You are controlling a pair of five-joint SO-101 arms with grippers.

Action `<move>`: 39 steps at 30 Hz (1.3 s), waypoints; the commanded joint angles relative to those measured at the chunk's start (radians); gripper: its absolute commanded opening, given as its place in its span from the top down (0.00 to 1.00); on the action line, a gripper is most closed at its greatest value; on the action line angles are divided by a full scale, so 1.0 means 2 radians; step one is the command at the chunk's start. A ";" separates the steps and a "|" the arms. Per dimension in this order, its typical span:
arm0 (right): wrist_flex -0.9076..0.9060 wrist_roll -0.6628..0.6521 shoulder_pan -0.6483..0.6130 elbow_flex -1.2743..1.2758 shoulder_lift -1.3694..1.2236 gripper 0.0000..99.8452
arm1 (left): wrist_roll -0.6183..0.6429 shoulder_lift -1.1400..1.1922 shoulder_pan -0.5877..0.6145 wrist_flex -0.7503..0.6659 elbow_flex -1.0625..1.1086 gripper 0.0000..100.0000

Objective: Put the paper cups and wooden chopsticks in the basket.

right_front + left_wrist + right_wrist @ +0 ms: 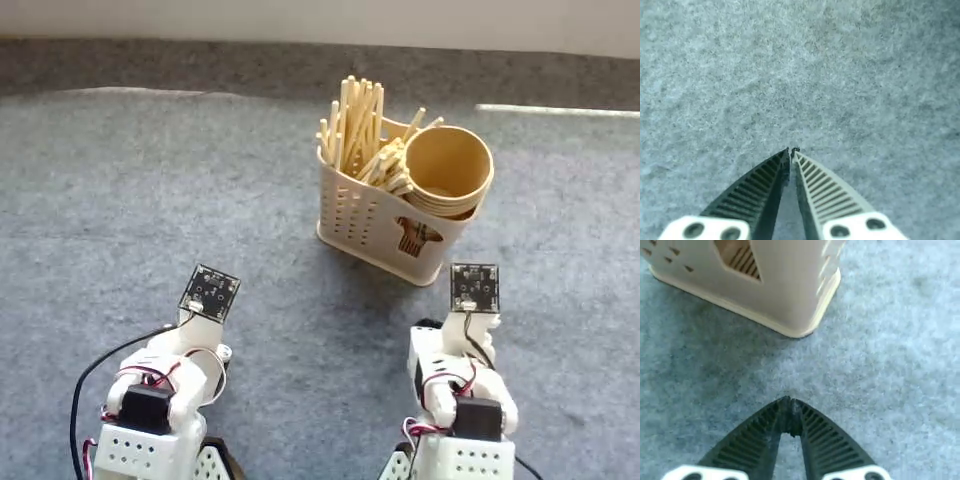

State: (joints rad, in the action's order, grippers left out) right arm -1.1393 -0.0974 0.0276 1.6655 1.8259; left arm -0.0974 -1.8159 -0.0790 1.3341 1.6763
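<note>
i see my left gripper (791, 152) with jaws pressed together over the grey carpet (740, 75). my right gripper (786, 402) is closed too, near the basket (365, 215). inside the basket stand the stacked paper cups (450, 165) and wooden chopsticks (356, 120).

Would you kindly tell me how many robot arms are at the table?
2. The left arm is at the near left over grey carpet; the right arm is at the near right, its right pincer just short of the basket. No other seems hidden.
</note>
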 commanded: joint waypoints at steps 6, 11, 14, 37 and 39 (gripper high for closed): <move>0.048 0.012 0.003 0.072 0.007 1.00 | -0.003 -0.001 0.003 0.003 0.010 0.97; -0.020 0.012 0.003 0.072 0.007 1.00 | -0.003 -0.001 0.003 0.003 0.010 0.97; -0.050 0.010 0.007 0.072 0.007 1.00 | -0.003 -0.001 0.003 0.003 0.010 0.97; -0.054 0.010 0.013 0.072 0.007 1.00 | -0.003 -0.001 0.003 0.003 0.010 0.97; -0.054 0.010 0.013 0.072 0.007 1.00 | -0.003 -0.001 0.003 0.003 0.010 0.97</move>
State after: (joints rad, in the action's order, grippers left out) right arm -1.2421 -0.0821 0.0414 1.6701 1.8259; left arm -0.0974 -1.8159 -0.0790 1.3341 1.6763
